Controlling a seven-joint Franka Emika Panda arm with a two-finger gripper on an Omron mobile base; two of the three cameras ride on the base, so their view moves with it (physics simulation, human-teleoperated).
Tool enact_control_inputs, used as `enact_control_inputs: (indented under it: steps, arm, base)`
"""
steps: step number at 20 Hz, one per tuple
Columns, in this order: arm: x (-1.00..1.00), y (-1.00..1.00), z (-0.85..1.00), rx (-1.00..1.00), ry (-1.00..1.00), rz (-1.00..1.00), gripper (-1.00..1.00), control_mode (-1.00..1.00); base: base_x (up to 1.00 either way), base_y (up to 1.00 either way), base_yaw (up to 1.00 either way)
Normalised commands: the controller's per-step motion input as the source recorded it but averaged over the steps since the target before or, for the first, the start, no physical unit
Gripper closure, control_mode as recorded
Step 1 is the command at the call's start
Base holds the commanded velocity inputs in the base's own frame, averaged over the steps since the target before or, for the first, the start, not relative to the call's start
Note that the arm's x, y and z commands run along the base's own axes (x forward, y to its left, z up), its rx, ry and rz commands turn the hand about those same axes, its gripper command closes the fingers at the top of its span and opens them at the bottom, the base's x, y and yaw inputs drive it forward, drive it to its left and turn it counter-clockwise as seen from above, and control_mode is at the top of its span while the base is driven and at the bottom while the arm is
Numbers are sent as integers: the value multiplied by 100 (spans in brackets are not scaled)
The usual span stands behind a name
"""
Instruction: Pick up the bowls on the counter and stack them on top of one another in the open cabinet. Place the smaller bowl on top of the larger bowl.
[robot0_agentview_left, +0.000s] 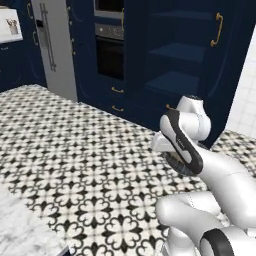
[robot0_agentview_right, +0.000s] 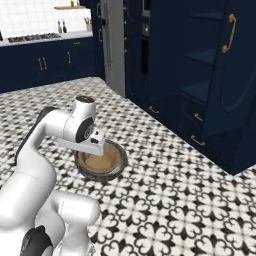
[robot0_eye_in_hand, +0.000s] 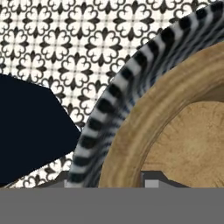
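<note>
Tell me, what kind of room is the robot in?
It looks like a kitchen. There is a built-in oven set in navy cabinets, a stove top on the far worktop, and a tall open cabinet with shelves. The floor has black-and-white patterned tiles.

Both base views look forward over the arm (robot0_agentview_left: 200, 165) at the cabinet (robot0_agentview_right: 210, 75) (shared); hand view sits very close, seemingly downward.

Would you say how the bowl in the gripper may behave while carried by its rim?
The bowl looks rigid, with a thick wood-like rim, so it should not flex. Held at one edge by the gripper, it may tilt or swing. Its smooth wall might slip.
</note>
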Motion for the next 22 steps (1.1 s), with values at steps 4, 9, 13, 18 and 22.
enact_control_inputs:
  steps: [4, 9, 13, 18, 22]
  arm:
    - [0, 0, 0, 0, 0, 0, 100, 100]
    - [0, 0, 0, 0, 0, 0, 100, 100]
    - [0, 0, 0, 0, 0, 0, 100, 100]
    - [0, 0, 0, 0, 0, 0, 100, 100]
    - [0, 0, 0, 0, 0, 0, 100, 100]
  base:
    - [100, -23, 0]
    - [100, 13, -7]
    - [100, 57, -40]
    - [100, 56, -54]
    - [100, 61, -51]
